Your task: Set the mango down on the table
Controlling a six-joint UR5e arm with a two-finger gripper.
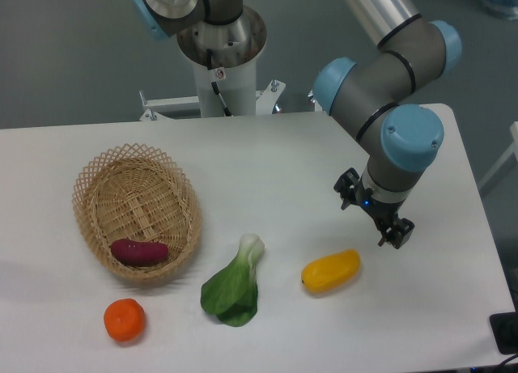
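The mango [330,271], a smooth oblong yellow-orange fruit, lies on the white table [283,171], right of centre near the front. My gripper [373,211] hangs from the wrist just above and to the right of the mango, apart from it. Its two black fingers [396,231] stand spread with nothing between them, so it is open and empty.
A woven wicker basket [95,179] stands at the left with a purple sweet potato [139,251] inside. A round orange [125,320] lies at the front left. A green bok choy [235,284] lies left of the mango. The robot base [220,57] stands behind the table.
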